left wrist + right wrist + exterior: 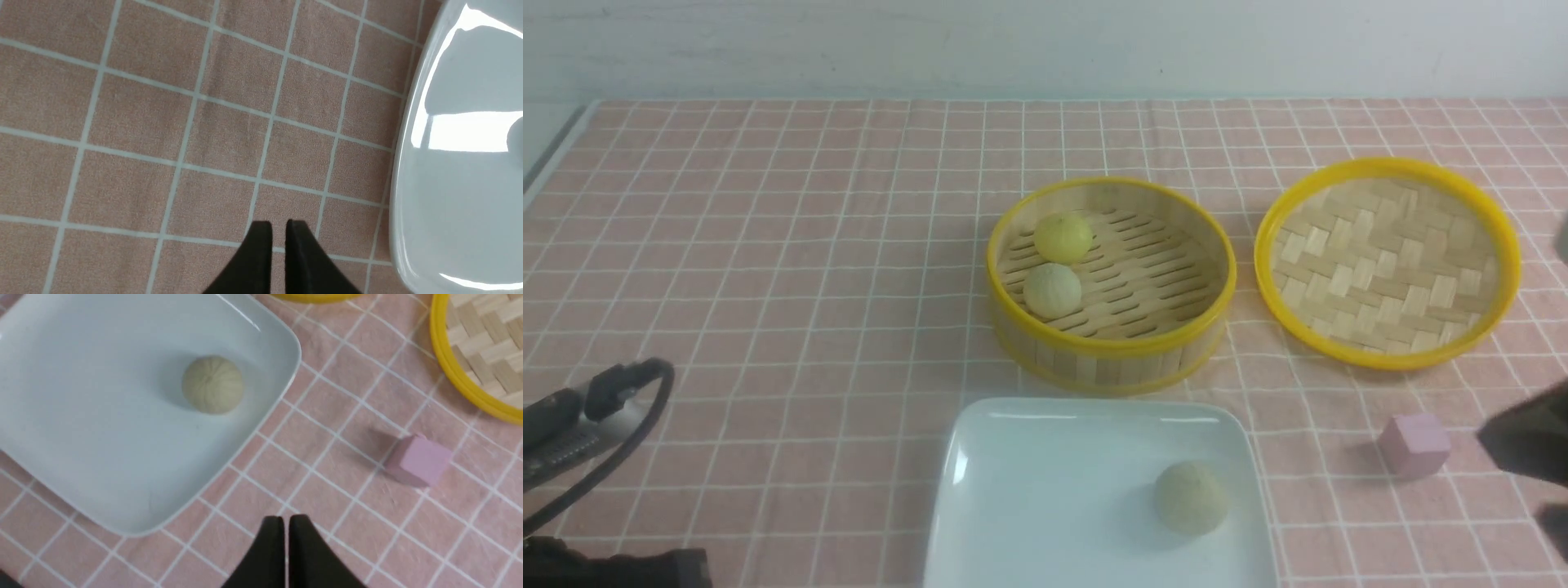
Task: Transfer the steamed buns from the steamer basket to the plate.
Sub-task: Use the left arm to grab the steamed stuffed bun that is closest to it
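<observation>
Front view, I saw open cloth (768,286) left of plate (1029,490), beige pleated bun (1191,498) near its right rim, yellow bun (1063,237) and pale bun (1052,290) inside steamer basket (1111,347), left gripper (279,228) and right gripper (286,522) clenched.

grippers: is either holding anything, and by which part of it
Nothing is held. The left gripper and right gripper are shut and empty above the tablecloth. The pale bun lies free on the plate.

Front view forward over table (768,245); wrist views close, downward; all share plate (1029,490)
</observation>
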Available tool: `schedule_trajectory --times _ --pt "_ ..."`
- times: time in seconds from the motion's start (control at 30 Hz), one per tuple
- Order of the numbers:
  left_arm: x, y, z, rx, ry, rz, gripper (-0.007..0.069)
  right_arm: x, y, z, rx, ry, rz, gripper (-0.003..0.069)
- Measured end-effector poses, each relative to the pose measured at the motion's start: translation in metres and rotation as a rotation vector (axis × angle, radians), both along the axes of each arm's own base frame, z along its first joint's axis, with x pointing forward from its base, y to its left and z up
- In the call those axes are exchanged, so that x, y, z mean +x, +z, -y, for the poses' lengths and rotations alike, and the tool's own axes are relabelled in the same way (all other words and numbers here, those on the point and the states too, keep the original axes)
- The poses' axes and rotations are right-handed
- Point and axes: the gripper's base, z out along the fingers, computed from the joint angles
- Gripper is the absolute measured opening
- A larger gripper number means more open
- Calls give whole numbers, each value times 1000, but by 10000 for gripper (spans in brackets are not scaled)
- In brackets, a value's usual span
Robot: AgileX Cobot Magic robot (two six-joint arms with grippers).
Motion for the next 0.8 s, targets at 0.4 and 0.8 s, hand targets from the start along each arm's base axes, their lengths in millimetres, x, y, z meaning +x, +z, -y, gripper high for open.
schedule_trajectory --times 0.4,0.8 --pt "81 70 18 -93 -290 118 1 -56 -60 42 27 -4 174 -13" --pt "179 88 114 -92 -602 140 51 -54 -59 41 61 -3 228 -8"
